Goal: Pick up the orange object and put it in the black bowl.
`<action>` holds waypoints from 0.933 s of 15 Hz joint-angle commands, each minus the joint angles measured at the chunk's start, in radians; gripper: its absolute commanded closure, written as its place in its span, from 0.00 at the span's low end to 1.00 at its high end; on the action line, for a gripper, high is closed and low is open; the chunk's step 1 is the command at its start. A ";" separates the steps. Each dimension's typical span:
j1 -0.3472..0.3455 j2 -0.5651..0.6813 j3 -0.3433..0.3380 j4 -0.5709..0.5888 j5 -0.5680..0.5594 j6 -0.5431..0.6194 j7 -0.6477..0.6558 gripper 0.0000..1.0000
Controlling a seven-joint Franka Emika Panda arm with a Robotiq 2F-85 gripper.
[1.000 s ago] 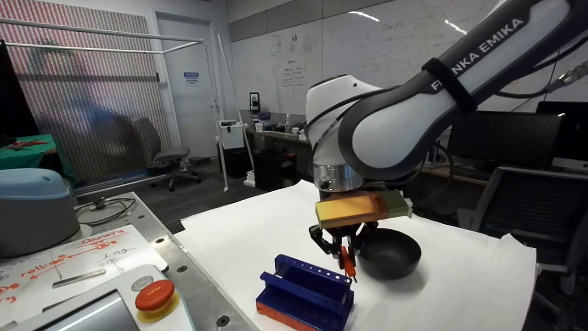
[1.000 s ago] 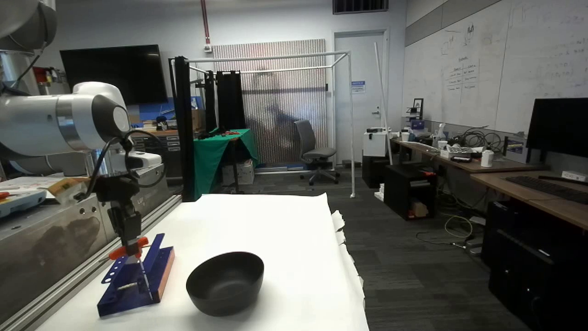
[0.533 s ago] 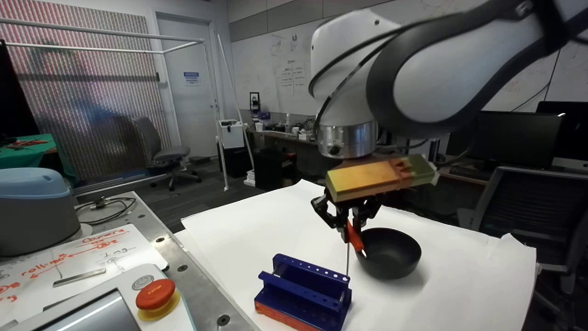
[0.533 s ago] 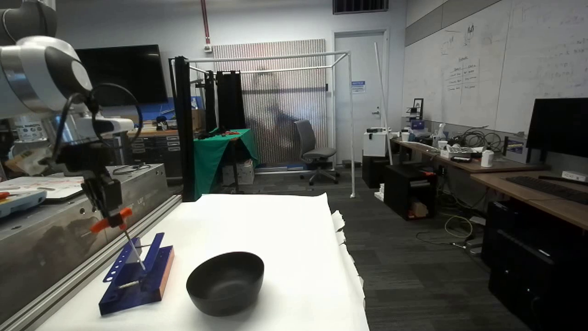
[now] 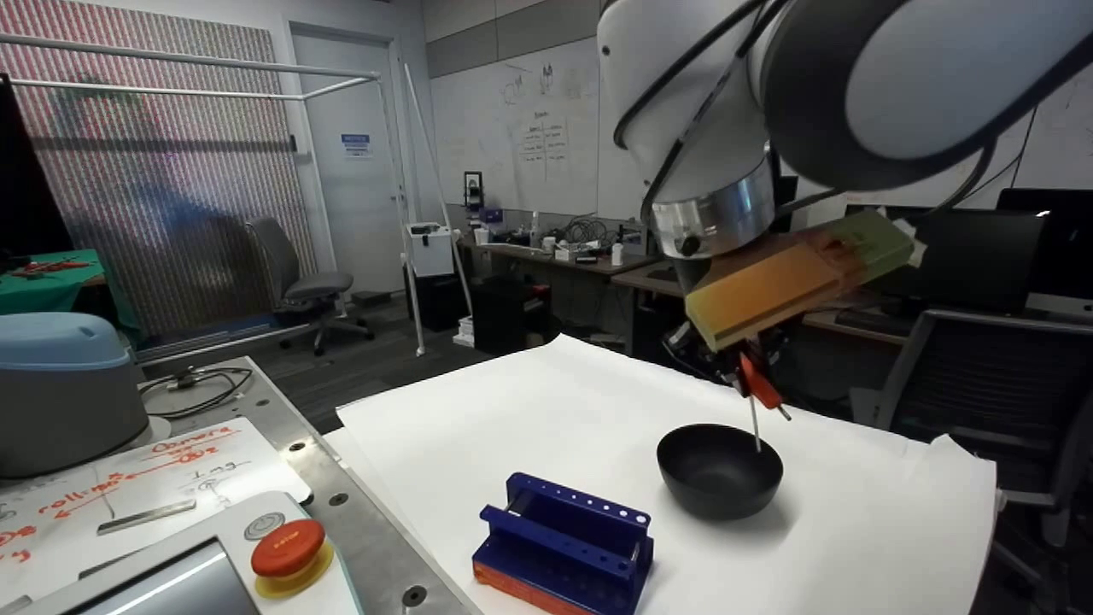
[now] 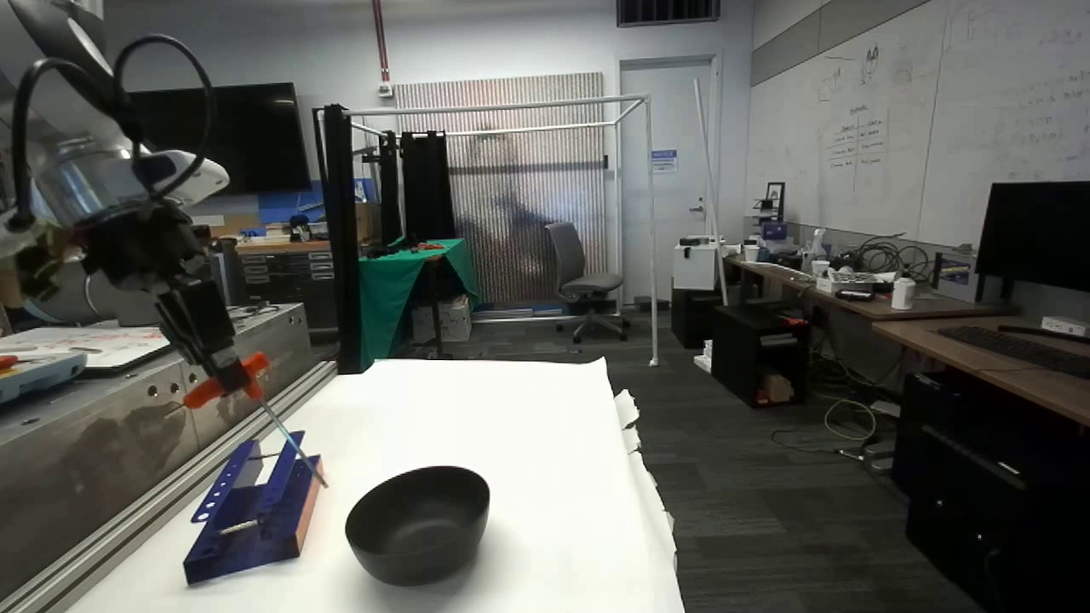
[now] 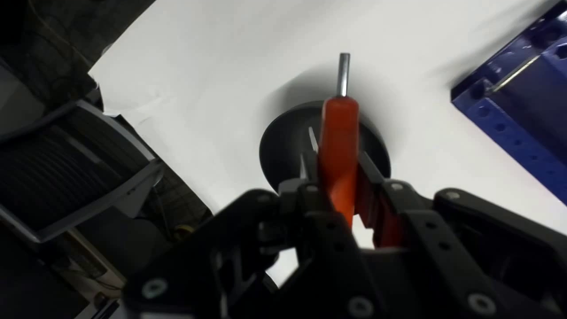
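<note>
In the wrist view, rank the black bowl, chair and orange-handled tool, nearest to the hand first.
1. Orange-handled tool: held in the hand.
2. Black bowl: behind it, near the picture's middle.
3. Chair: at left, beyond the white sheet.

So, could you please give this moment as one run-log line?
end effector: gripping orange T-handled tool | tool: aloft, outside black bowl | bowl: on table | placement: pending

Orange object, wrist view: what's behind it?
The black bowl and, past its rim, the white sheet. Parts of the bowl show on either side; part of its middle and lower edge cannot be seen, covered by the orange object and gripper.
</note>
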 commanded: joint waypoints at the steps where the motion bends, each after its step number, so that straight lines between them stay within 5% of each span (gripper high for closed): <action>1: -0.026 0.106 -0.001 0.048 -0.097 -0.017 0.030 0.93; 11: -0.040 0.358 -0.075 0.188 -0.241 0.069 -0.001 0.90; 13: -0.040 0.397 -0.087 0.215 -0.233 0.078 -0.009 0.64; 14: -0.039 0.414 -0.093 0.229 -0.233 0.078 -0.012 0.83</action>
